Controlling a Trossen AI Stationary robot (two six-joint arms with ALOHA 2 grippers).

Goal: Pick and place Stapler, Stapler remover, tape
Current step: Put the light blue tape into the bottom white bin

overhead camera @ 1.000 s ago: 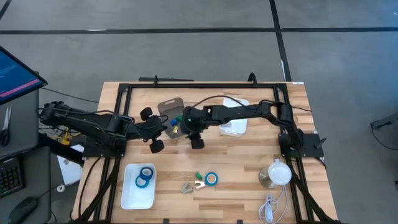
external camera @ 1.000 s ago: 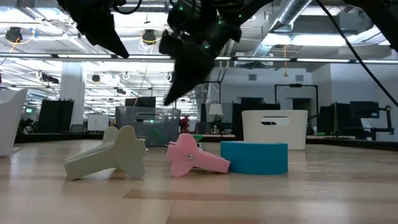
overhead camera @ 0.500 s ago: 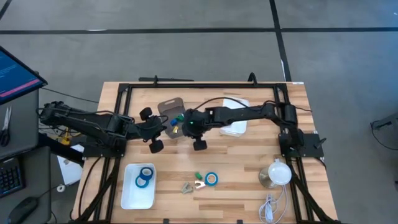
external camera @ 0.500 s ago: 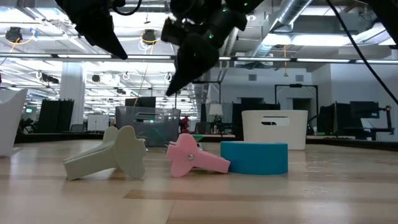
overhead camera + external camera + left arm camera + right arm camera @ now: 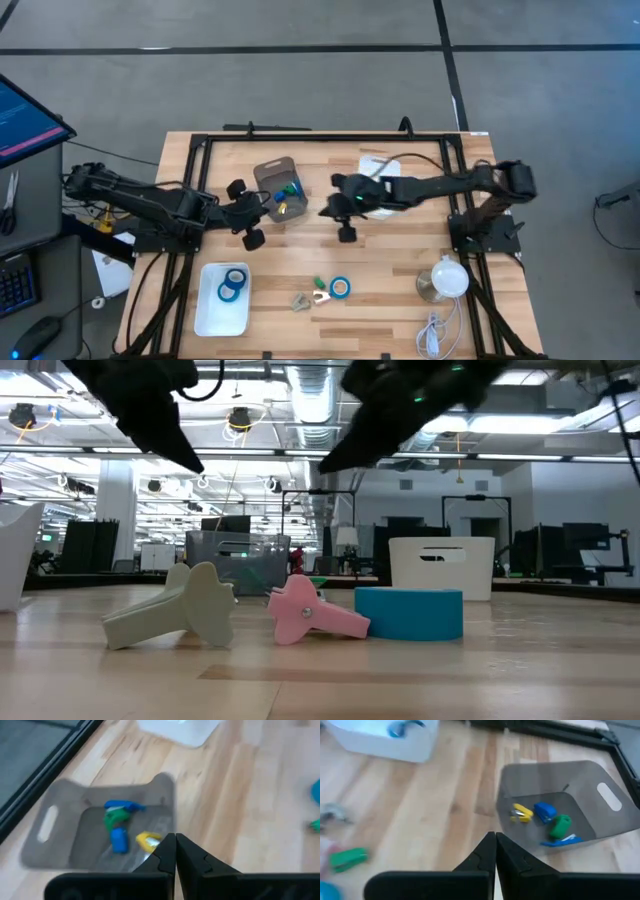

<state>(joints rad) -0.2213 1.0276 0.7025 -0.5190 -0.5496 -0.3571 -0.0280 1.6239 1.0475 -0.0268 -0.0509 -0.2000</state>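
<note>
- We see the right gripper (image 5: 333, 207) closed, holding nothing, above the table (image 5: 400, 270) beside the grey bin (image 5: 279, 188).
- The left gripper (image 5: 262, 200) is closed and empty too.
- One tape (image 5: 340, 288) lies on the table; others sit in the white tray (image 5: 222, 299).

Wood table (image 5: 400, 270), matt plastic bin (image 5: 272, 175).

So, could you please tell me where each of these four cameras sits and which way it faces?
High view: above the table, looking straight down; both arms show, left gripper and right gripper shut.
Low view: at table-top height, looking level past a blue tape roll into the room; both arms hang in from above.
Left wrist view: on the left arm, looking past its shut fingers into the grey bin.
Right wrist view: on the right arm, past its fingers.
Shared: both wrist views show the grey bin.
</note>
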